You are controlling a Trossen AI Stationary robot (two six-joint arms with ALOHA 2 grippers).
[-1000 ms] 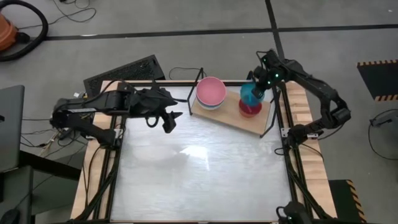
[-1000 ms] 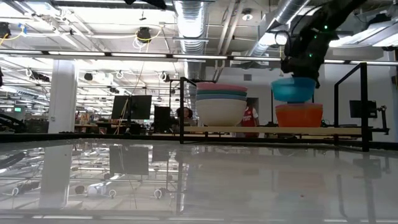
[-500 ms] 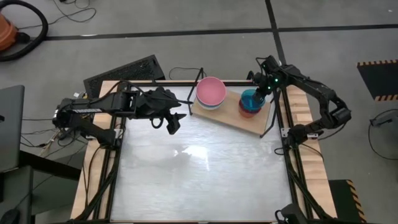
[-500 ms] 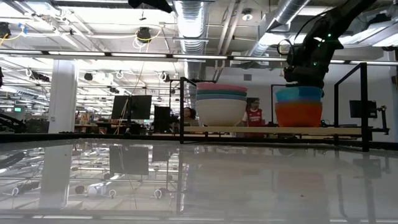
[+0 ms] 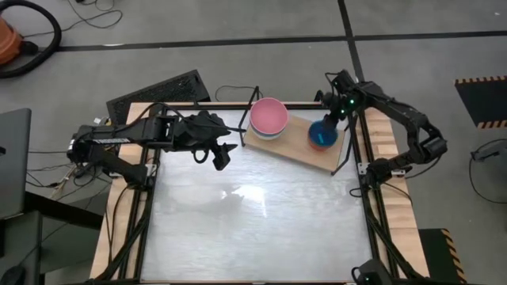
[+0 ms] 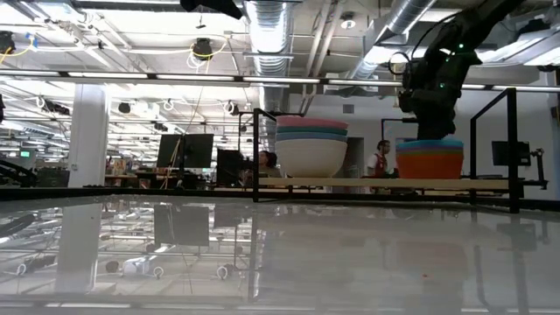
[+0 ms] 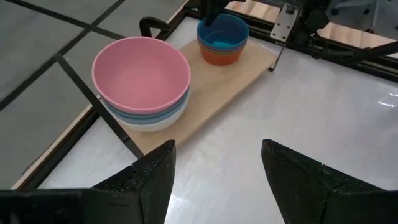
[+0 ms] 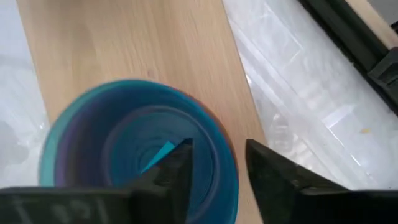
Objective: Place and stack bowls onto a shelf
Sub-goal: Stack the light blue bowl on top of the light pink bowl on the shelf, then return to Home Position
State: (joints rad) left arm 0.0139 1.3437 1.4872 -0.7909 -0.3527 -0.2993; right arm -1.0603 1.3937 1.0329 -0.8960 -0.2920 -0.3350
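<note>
The shelf (image 5: pixel 289 148) stands at the table's far right. On its left end sits a stack of bowls with the pink bowl (image 5: pixel 268 117) on top, above a teal and a white one (image 6: pixel 311 157). On its right end the blue bowl (image 8: pixel 137 149) sits nested in the orange bowl (image 6: pixel 429 164). My right gripper (image 8: pixel 217 146) hovers open just above the blue bowl's rim, with one finger over the inside and one outside. My left gripper (image 5: pixel 220 156) is open over the table, left of the shelf, holding nothing.
The shelf's black wire legs (image 5: pixel 346 150) and its tall frame post (image 6: pixel 512 149) rise close beside my right gripper. A black box (image 5: pixel 158 91) lies beyond the table's far left edge. The bare white tabletop (image 5: pixel 253 222) stretches toward the near edge.
My right gripper has come down with the blue bowl onto the orange bowl. The blue bowl has then dropped out of the hold and sits deep inside the orange one, while the gripper stays just above it. My left gripper has shifted slightly toward the table's right.
</note>
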